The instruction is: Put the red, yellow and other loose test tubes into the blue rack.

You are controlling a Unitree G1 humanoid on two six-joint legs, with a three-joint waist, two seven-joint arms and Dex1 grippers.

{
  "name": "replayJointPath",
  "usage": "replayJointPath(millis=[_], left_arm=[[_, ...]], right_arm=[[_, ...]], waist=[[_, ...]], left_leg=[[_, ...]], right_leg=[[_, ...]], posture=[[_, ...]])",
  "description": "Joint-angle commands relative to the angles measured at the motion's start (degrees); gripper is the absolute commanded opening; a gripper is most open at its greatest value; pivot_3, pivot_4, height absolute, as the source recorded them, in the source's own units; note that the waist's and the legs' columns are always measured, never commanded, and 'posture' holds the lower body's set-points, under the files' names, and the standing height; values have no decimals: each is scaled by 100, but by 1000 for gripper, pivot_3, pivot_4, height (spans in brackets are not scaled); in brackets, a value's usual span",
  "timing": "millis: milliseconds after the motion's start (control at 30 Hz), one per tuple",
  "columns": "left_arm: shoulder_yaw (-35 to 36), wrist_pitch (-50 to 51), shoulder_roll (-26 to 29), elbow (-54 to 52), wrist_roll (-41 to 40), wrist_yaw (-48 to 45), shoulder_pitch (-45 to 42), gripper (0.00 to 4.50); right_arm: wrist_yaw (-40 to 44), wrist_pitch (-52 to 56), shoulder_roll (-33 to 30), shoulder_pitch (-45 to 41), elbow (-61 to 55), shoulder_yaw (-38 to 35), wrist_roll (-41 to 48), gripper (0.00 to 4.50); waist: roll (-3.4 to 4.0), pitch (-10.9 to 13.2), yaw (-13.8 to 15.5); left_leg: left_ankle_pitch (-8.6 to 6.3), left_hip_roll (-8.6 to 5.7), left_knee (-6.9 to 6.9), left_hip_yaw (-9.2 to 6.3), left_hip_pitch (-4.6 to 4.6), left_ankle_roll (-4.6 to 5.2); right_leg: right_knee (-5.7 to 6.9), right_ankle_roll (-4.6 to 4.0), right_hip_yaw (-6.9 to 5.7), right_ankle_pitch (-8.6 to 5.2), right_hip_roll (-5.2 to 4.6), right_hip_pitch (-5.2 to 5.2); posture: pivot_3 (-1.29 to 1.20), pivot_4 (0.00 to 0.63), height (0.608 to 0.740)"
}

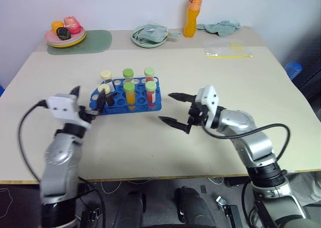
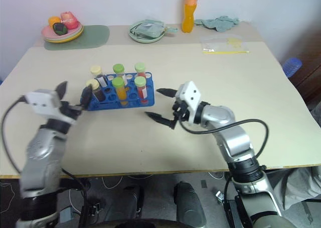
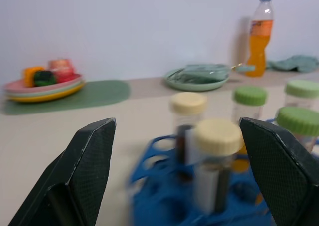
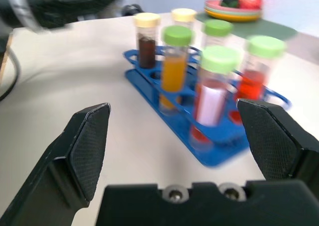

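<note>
Six capped tubes stand upright in the blue rack (image 1: 126,98) near the middle of the desk (image 1: 210,147), and no loose tube lies on the desk around it. The dark maroon tube (image 1: 104,95) with its cream cap sits in the rack's near-left hole, just beside the left gripper (image 1: 88,101), whose jaws gape wide with nothing between them. The right gripper (image 1: 173,109) hovers to the rack's right, spread fully, empty too. These tubes look light, stiff and smooth-walled, likely slippery plastic; the ridged screw cap or the wall just below it looks the safest hold. The yellow tube (image 4: 174,61) and red tube (image 4: 211,89) stand in the rack's front row.
</note>
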Motion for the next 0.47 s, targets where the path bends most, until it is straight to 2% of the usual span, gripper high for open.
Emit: replayJointPath(millis=[33,233,467], left_arm=[[628,422,476,-324,-424,-496,596,4048],[1018,757,1071,-177,-461,-1228,1707,4048],[1036,724,1021,-65,-333,-1303,1869,4048]], right_arm=[[80,229,-397,138,-49,-548,259,4500],[173,300,-1041,465,347,-833,85,4500],[215,216,-1143,542,403,-759,-1,4500]], waist=[[2,1,19],[4,2,7],[4,2,0]], left_leg=[[0,-2,0,1,2,0],[-2,1,-1,4,8,3],[-2,4,-1,5,10,3]], right_leg=[[-2,0,0,0,-1,4],[-9,-3,-1,-2,2,13],[-9,-4,-1,-3,4,15]], posture=[[0,150,740],[0,150,740],[0,150,740]])
